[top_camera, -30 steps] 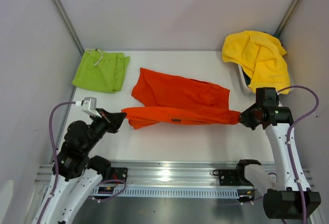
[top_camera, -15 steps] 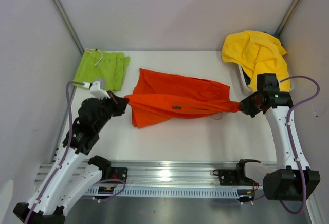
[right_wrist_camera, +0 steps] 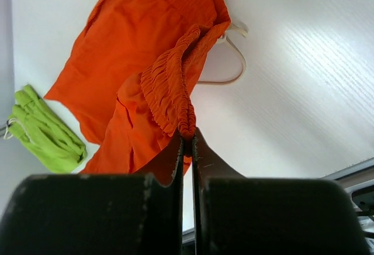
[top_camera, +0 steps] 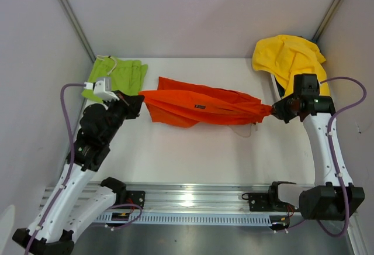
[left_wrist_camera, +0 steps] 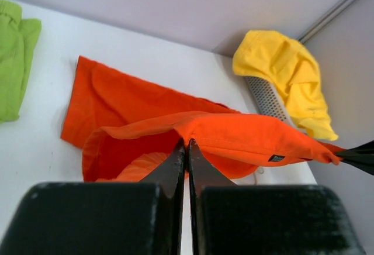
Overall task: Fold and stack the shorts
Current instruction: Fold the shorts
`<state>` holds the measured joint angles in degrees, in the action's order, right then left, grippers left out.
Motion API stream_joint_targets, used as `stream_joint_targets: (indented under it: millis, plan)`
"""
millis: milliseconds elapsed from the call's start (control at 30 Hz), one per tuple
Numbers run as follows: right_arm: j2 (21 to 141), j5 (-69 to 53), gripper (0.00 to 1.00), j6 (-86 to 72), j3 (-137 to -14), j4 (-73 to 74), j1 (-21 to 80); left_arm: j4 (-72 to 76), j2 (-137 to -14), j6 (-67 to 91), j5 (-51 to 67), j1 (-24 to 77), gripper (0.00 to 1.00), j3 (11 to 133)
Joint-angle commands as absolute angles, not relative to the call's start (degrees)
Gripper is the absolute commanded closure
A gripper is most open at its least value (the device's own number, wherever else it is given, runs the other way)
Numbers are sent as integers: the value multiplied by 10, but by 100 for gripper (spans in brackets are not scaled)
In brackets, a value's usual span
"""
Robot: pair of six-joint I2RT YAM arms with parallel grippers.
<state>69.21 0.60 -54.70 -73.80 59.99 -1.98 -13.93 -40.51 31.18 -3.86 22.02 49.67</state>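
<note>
The orange-red shorts (top_camera: 198, 107) hang stretched between my two grippers above the table's middle, their lower layer trailing on the surface. My left gripper (top_camera: 139, 102) is shut on the hem end (left_wrist_camera: 187, 135). My right gripper (top_camera: 273, 109) is shut on the gathered waistband (right_wrist_camera: 186, 125), with the white drawstring (right_wrist_camera: 234, 62) dangling below. The lime-green shorts (top_camera: 117, 75) lie folded at the back left, also seen in the left wrist view (left_wrist_camera: 14, 62) and the right wrist view (right_wrist_camera: 47, 132).
A yellow garment (top_camera: 295, 62) is heaped over a grey perforated basket (left_wrist_camera: 266, 97) at the back right. White walls close in the table on the left, back and right. A metal rail (top_camera: 193, 199) runs along the near edge.
Both grippers carried the near edge of the orange-red shorts away from me, over the rest of the cloth, toward the back of the table. Both arms reached further out.
</note>
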Motion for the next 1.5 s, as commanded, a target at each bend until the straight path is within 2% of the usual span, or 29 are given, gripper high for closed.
stream_joint_targets:
  millis: [0,333,600,1100,1467]
  plan:
    - [629,18,100,-555,-745,622,-10,-145,-337,292,-31,218,100,529]
    - [461,57,100,-618,-693,730,89,-270,-186,298,12,219,100,550]
    - [406,82,100,-626,-734,816,102,-277,-168,312,37,219,100,546]
    - [400,80,100,-713,-570,768,102,-135,-314,299,-16,219,100,447]
    - [398,85,100,-787,-480,708,99,-10,-495,294,-40,218,100,425]
